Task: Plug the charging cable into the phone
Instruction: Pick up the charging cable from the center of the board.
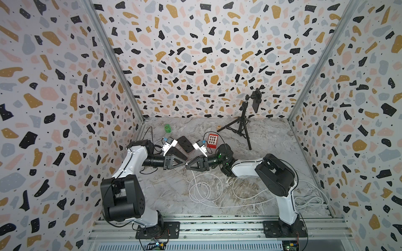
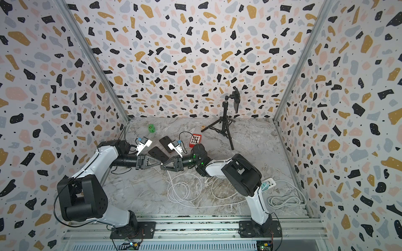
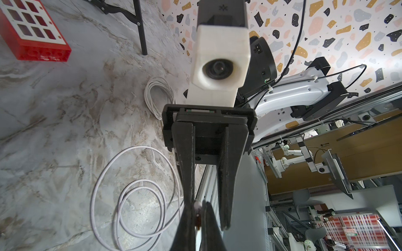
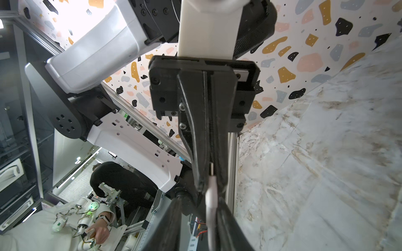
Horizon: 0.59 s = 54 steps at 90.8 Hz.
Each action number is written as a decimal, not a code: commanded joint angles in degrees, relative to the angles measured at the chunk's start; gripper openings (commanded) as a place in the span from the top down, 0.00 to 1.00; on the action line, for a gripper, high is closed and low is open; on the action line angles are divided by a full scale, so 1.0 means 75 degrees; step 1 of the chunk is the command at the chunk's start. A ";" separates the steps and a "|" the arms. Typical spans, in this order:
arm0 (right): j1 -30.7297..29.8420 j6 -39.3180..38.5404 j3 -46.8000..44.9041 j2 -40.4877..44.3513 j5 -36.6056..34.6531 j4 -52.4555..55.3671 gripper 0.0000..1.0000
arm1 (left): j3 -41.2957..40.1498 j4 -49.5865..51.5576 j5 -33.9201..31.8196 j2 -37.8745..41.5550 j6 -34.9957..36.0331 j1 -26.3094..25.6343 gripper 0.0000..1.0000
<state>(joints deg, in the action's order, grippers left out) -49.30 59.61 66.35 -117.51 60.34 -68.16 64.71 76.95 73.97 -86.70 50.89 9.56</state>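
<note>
- In both top views the left gripper (image 1: 184, 163) and right gripper (image 1: 188, 167) meet tip to tip above the marbled tabletop (image 1: 272, 134); what sits between them is too small to tell. The white charging cable (image 1: 201, 192) loops loosely nearer the bases. The phone (image 1: 185, 143), a glossy dark slab with a pink rim, lies flat between the wrist cameras (image 1: 170, 145).
- Left wrist: the right gripper's black wedge fingers (image 3: 226, 184) stand apart (a clear gap). The left's own tips, cut off by the frame, press together on the plug (image 3: 198, 204).
- Right wrist: the left gripper's jaws pinch the plug's metal tip. Its white boot runs between the right's blurred fingers; whether they touch it is unclear.
</note>
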 commanded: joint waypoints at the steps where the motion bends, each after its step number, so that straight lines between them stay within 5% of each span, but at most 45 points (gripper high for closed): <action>1: -0.0029 0.0062 0.0380 0.0095 0.0028 -0.0403 0.84 | 0.0012 -0.0049 -0.0047 0.0181 -0.0006 -0.0004 1.00; 21: -0.0031 0.0085 0.0388 0.0083 0.0021 -0.0364 1.00 | -0.0130 -0.0335 -0.0142 0.0275 -0.0084 -0.0008 0.99; 33: 0.0003 -0.0070 0.0369 0.0077 0.0020 -0.0084 1.00 | -0.0061 -0.0566 -0.0120 0.0280 -0.0465 0.0002 0.29; 41: 0.0041 -0.0301 0.0243 0.0130 -0.0054 0.0296 1.00 | -0.0036 -0.1449 -0.0347 0.0433 -0.1349 -0.0008 0.23; 54: 0.0212 -0.0771 -0.0153 0.0387 -0.0338 0.0975 1.00 | -0.0315 -0.4312 -0.1854 0.1061 -0.4674 -0.0008 0.19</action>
<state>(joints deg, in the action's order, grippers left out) -48.86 57.76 66.78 -117.80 59.35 -65.06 63.29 62.46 68.62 -82.67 35.83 9.56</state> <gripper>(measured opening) 0.089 0.800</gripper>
